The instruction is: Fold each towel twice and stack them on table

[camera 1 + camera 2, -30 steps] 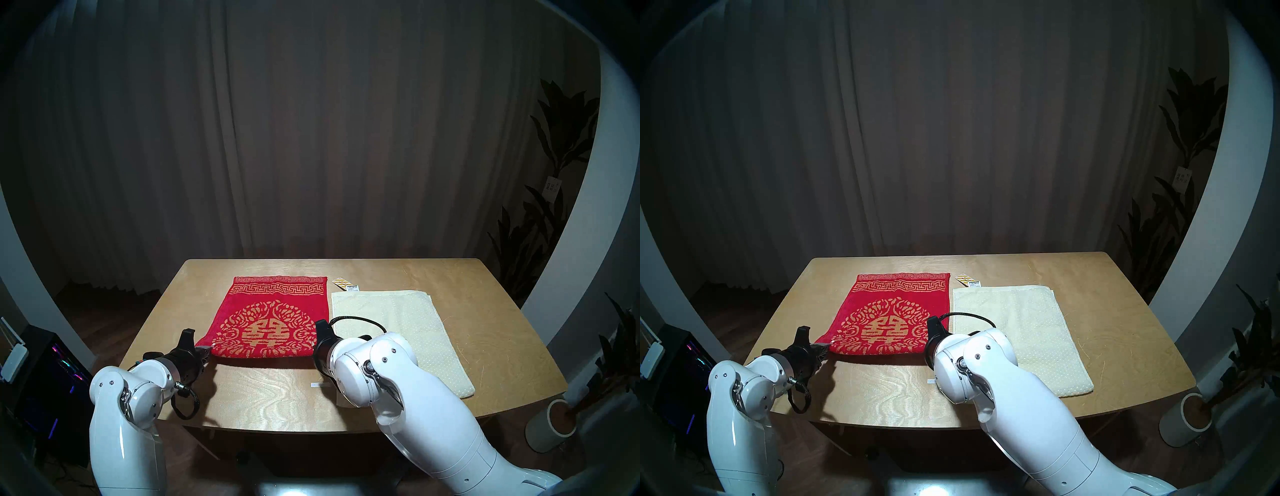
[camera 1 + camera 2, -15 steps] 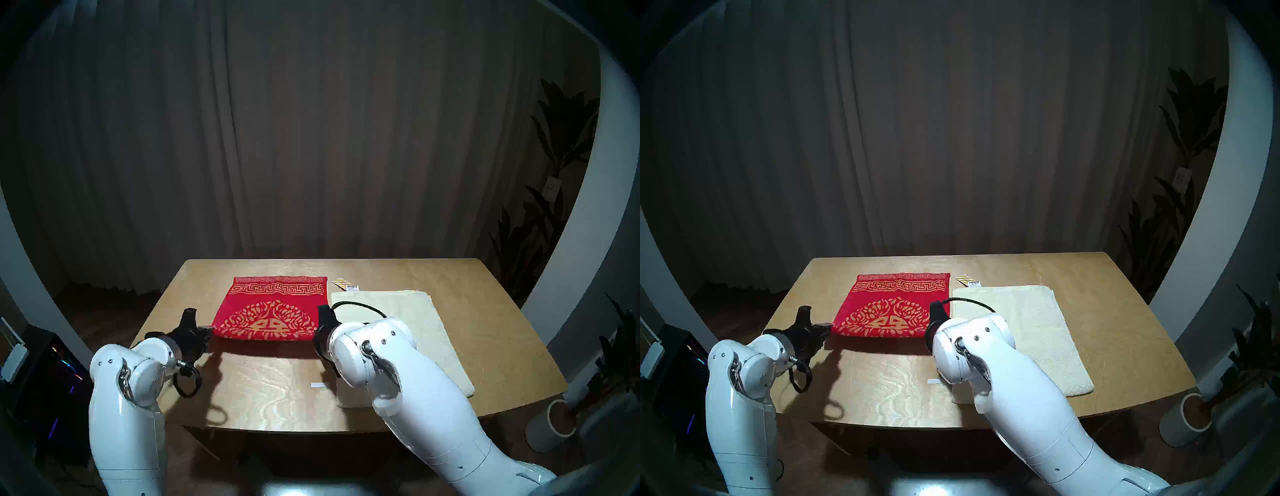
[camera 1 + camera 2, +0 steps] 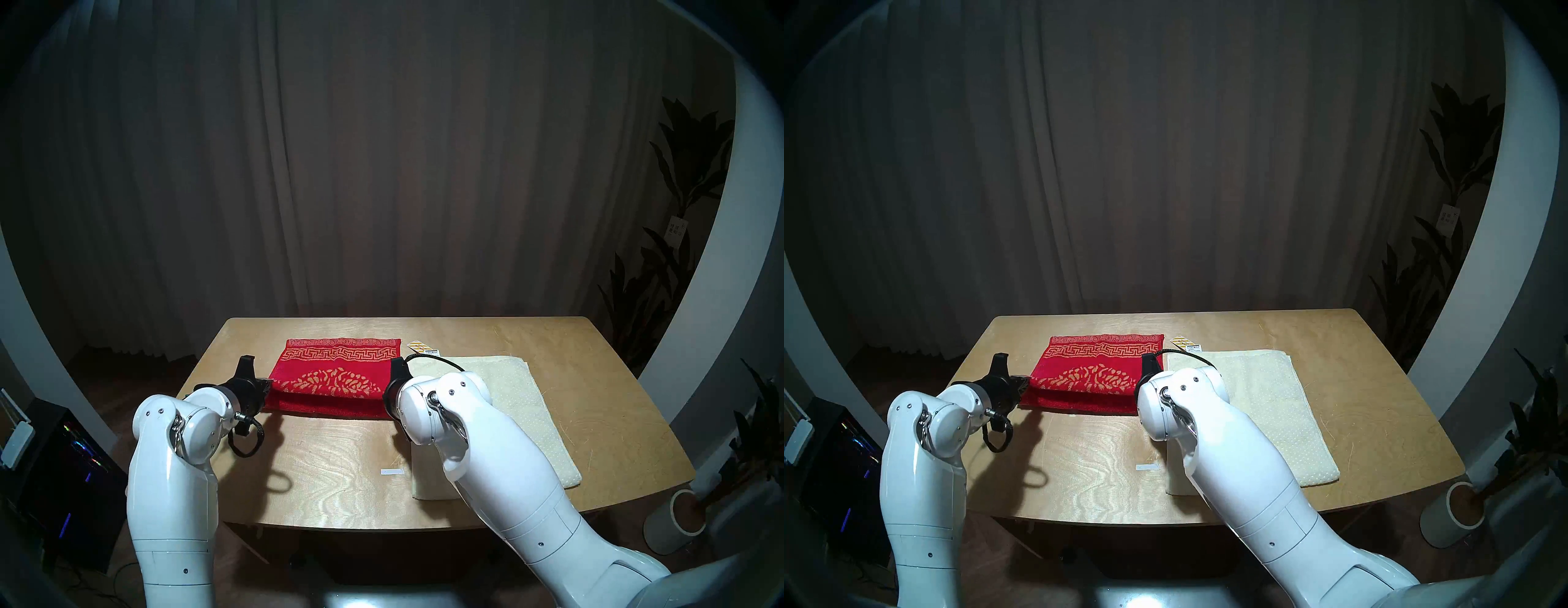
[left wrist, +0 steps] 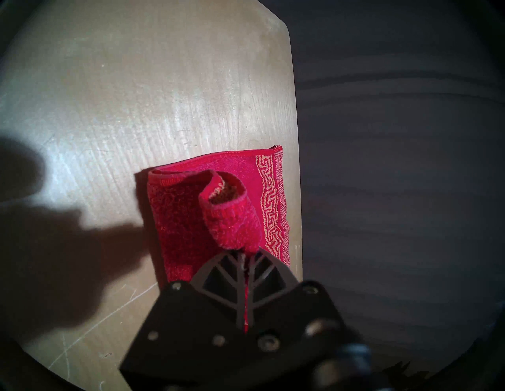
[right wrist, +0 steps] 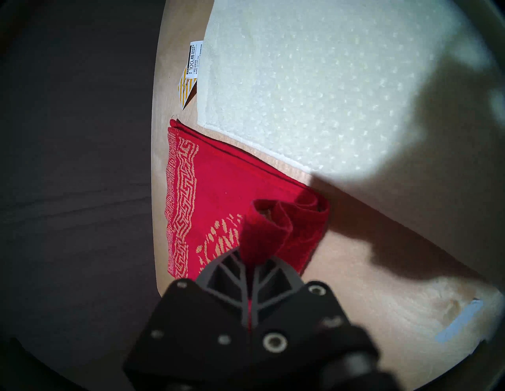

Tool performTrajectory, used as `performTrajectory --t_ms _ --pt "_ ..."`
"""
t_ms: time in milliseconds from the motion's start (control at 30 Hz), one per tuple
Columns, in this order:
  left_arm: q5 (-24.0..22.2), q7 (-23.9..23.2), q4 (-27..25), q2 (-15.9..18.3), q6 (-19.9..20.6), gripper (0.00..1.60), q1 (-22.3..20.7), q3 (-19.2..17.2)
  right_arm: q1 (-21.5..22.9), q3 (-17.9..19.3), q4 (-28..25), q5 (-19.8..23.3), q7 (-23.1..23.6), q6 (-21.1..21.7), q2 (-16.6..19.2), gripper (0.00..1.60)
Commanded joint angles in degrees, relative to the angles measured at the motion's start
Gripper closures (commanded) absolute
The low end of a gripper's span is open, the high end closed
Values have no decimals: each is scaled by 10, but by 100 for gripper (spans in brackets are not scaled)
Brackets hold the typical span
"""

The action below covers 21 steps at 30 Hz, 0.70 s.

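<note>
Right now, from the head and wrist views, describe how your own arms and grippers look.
Both arms, the left arm and the right arm, have glossy white rounded shells with small dark screws and metal joint hardware. Black wrist sections carry looped black cables. The left gripper and right gripper are black, with grey lattice-ribbed fingers on bolted plates.

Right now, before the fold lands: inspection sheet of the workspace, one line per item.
Surface: plywood table, bare grain in front, one small white tape mark.
Job's things: red towel mid-fold, near edge lifted and carried toward the key-pattern border; cream towel flat beside it, apart, partly under the right arm.
Clutter: striped paper tag at the cream towel's far corner.
Grippers: left claw shut on a red towel corner; right claw shut on the other corner.
Cables: black loop at the left wrist; black cable arcing over the right wrist.
Surroundings: dark curtain, potted plant on the floor right.
</note>
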Motion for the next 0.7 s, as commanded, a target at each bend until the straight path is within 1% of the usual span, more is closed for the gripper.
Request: performTrajectory --t_ms 0,67,100,167,233,300,367,433,500,533,600,667 --pt "15 -16 24 28 -20 160 -63 14 49 2 31 -2 23 0 -34 160" --pt "17 -16 33 29 -22 160 -71 17 53 2 38 -2 26 0 -37 160" --pt "22 -19 45 35 -26 160 -81 23 62 2 53 -3 31 -1 -42 160" --pt "23 -21 49 38 -28 160 -83 27 66 3 61 -3 33 -1 -45 160" --pt "30 -25 72 43 -33 160 -103 36 81 3 86 -5 41 -2 -53 160" --pt "32 -27 77 45 -35 160 -106 39 85 4 93 -5 43 -2 -55 160" --pt "37 -32 94 51 -40 160 -120 50 101 6 119 -6 49 -2 -63 160" --pt "39 -32 101 52 -41 160 -127 52 105 7 126 -5 51 -1 -65 160" --pt "45 -35 120 56 -44 160 -144 61 121 11 150 -4 58 0 -72 160" --pt "45 -35 120 56 -44 160 -144 61 121 11 150 -4 58 0 -72 160" --pt "50 -40 136 61 -48 160 -156 71 135 15 175 -3 64 1 -78 160" --pt "52 -41 145 62 -50 160 -164 75 140 16 184 -3 67 0 -80 160"
